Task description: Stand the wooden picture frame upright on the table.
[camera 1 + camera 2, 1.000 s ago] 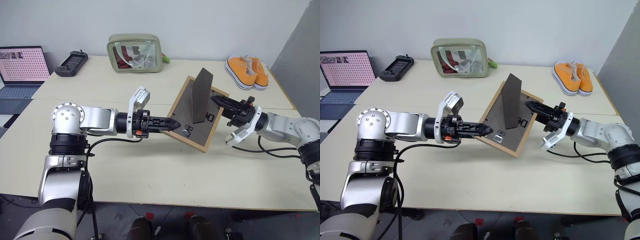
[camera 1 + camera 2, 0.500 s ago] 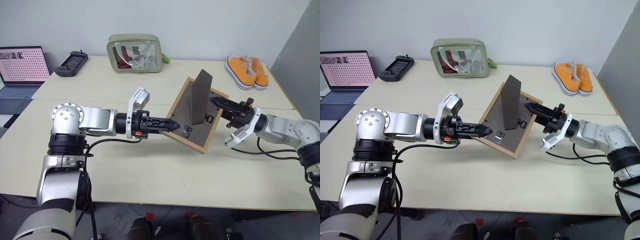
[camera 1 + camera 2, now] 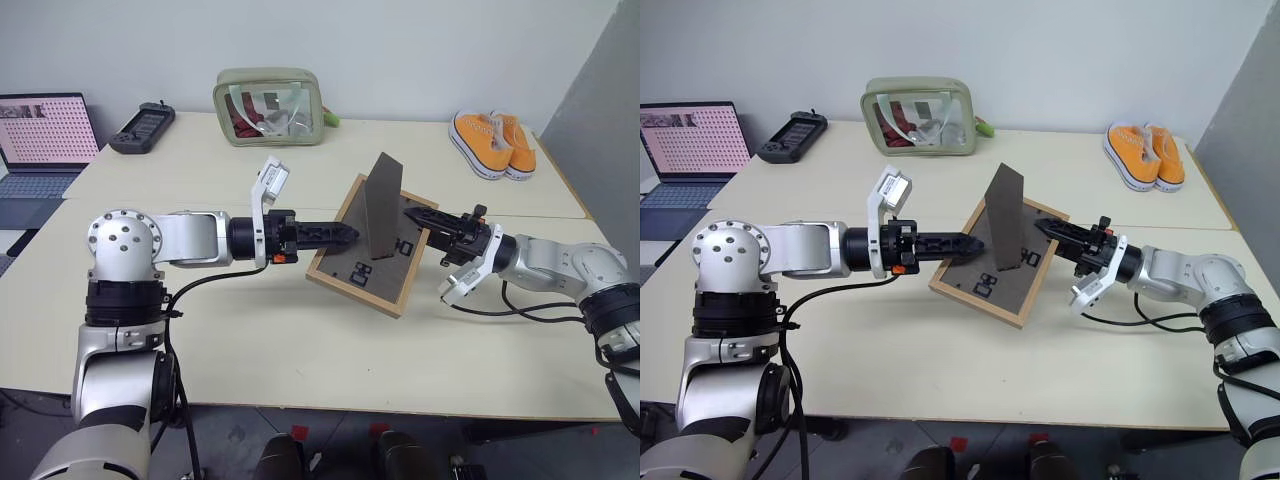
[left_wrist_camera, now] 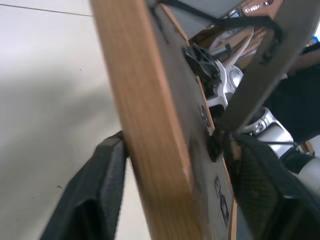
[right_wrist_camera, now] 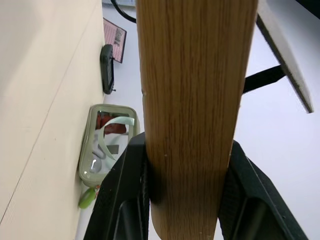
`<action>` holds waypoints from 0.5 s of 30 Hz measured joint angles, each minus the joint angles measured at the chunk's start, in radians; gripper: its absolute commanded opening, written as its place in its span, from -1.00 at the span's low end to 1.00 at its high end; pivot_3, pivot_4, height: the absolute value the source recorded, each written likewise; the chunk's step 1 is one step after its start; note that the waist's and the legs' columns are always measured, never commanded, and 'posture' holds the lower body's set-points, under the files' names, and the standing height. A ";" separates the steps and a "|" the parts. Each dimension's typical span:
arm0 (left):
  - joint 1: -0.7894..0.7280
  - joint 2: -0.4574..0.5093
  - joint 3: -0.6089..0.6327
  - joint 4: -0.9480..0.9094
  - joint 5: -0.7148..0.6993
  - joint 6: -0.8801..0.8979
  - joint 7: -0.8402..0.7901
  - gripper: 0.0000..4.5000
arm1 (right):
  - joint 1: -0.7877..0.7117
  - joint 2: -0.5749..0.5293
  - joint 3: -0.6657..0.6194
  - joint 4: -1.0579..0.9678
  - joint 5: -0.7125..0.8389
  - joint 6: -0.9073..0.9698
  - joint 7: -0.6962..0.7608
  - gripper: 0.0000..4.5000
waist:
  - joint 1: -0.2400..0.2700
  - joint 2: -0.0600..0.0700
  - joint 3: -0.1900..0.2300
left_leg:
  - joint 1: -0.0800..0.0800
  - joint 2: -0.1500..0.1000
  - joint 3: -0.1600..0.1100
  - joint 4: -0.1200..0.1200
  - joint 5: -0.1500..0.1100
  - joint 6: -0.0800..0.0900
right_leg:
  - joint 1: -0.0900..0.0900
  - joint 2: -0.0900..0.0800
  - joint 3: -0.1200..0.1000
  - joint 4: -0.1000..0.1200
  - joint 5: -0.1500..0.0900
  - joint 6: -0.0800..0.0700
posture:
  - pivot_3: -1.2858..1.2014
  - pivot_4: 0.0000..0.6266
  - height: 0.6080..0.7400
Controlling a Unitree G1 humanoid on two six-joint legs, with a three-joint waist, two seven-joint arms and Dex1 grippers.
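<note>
The wooden picture frame [image 3: 362, 272] leans tilted over the table [image 3: 300, 370], its dark back panel facing me and the fold-out stand [image 3: 378, 205] sticking up from it. The frame's lower edge is well clear of the tabletop. My left gripper [image 3: 345, 234] reaches in from the left and is open. In the left wrist view its fingers [image 4: 95, 195] straddle the frame's [image 4: 150, 125] left edge with a gap on the back side. My right gripper [image 3: 412, 214] is shut on the frame's upper right edge, and its fingers [image 5: 125, 200] press both faces of the wood [image 5: 190, 100].
At the far edge stands a green pouch [image 3: 268, 105], with a black controller [image 3: 143, 126] and an open laptop [image 3: 45, 135] to its left. Orange shoes [image 3: 493, 143] sit at the far right. A cable [image 3: 520, 310] trails from my right wrist.
My left gripper's jaws have opened on the frame's left edge and the wrist has rolled. The frame has swung left and lower, now lying flatter. My right gripper followed it slightly, still clamped.
</note>
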 measured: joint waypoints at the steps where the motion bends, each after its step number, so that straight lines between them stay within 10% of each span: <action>1: 0.016 0.005 0.001 -0.043 0.027 -0.026 -0.022 0.43 | -0.001 0.005 -0.001 0.008 0.017 -0.005 0.007 -0.42 | 0.000 0.000 0.000 | 0.000 0.000 0.000 0.000 0.000 0.000 | 0.000 0.000 0.000 0.000 0.000 0.000 | 0.03 -0.52 1.00; 8: 0.136 0.037 0.107 -0.386 0.257 -0.345 -0.128 0.43 | -0.054 0.091 0.012 0.177 0.227 -0.089 0.186 -0.42 | -0.004 0.000 0.000 | 0.001 0.002 0.002 0.000 0.000 0.000 | 0.000 0.000 0.000 -0.001 0.000 0.000 | 0.03 -0.52 1.00; 15: 0.300 0.116 0.214 -0.644 0.327 -0.447 -0.062 0.43 | -0.056 0.306 0.025 0.387 0.782 -0.030 0.757 -0.42 | -0.021 -0.001 0.001 | 0.012 0.002 -0.002 -0.002 -0.002 0.003 | 0.017 0.000 -0.003 -0.008 0.000 0.000 | 0.03 -0.52 1.00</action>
